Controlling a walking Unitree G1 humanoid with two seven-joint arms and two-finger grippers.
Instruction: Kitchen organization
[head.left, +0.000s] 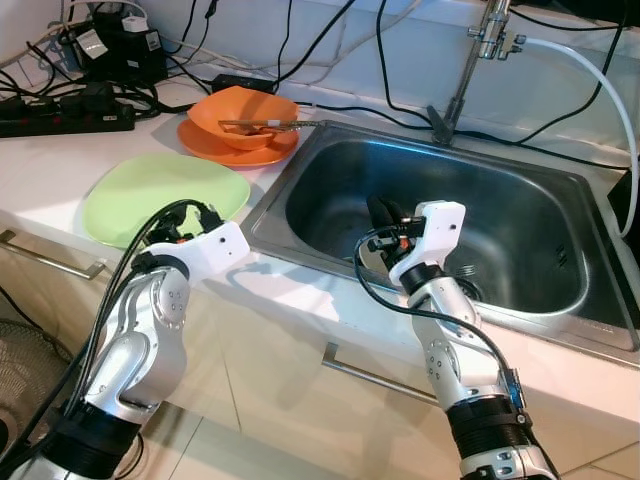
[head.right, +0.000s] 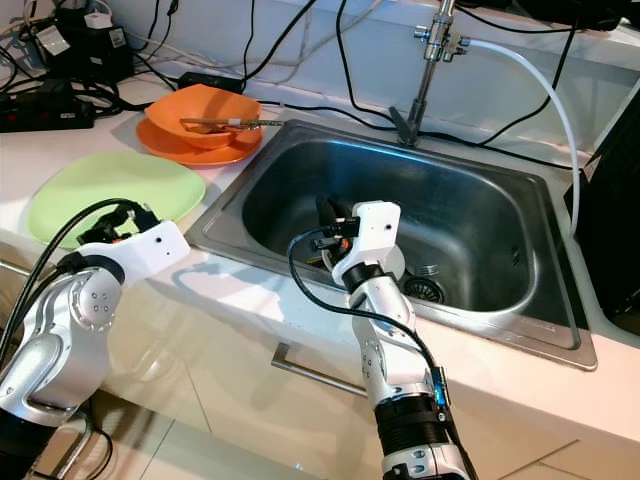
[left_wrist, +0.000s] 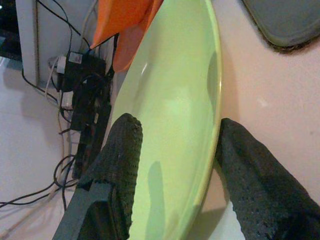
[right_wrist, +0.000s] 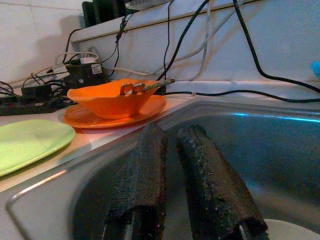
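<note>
- Left gripper (left_wrist: 172, 165) is spread wide, its fingers (left_wrist: 120, 160) straddling the near rim of the green plate (head.left: 160, 195) on the counter (head.left: 40, 180).
- Right gripper (right_wrist: 175, 175) is held above the sink (head.left: 520, 200), fingers nearly together and holding nothing.
- Beyond the green plate, an orange bowl (head.left: 240, 115) sits on an orange plate (head.left: 215, 148).

Brushed steel sink (head.left: 520, 300), glossy green plate (head.left: 140, 195)

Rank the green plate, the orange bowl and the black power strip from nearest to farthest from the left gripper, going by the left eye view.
1. Green plate: on the counter, at the left gripper, whose jaws are open around its rim.
2. Orange bowl: behind the plate, beside the sink.
3. Black power strip: at the counter's back, far left.
</note>
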